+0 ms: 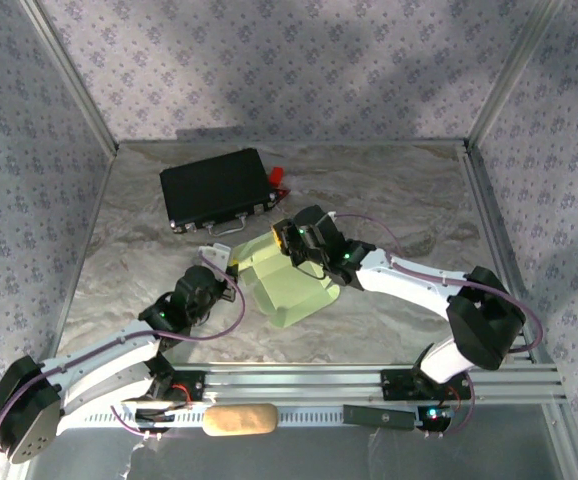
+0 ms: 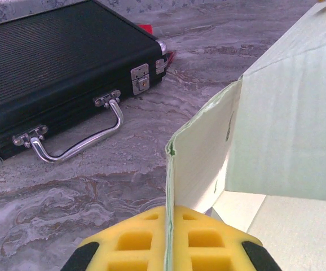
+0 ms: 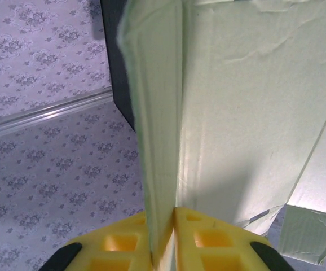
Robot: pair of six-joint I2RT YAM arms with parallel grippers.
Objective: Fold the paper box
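Observation:
The paper box [image 1: 287, 285] is pale green card, partly raised off the table mid-scene between both arms. My left gripper [image 1: 221, 262] pinches its left side wall: in the left wrist view the thin card edge [image 2: 170, 186] runs straight down between the shut yellow pads [image 2: 132, 243]. My right gripper [image 1: 287, 240] is closing on the box's far edge from behind; in the right wrist view a folded flap [image 3: 157, 141] stands between yellow pads [image 3: 219, 245], with a broad panel [image 3: 253, 113] to its right.
A black case [image 1: 217, 187] with a metal handle [image 2: 78, 141] lies behind the box, a red item [image 1: 278, 174] at its right corner. Patterned walls enclose the marbled table [image 1: 399, 200]. A tan oblong object [image 1: 239, 420] rests on the front rail.

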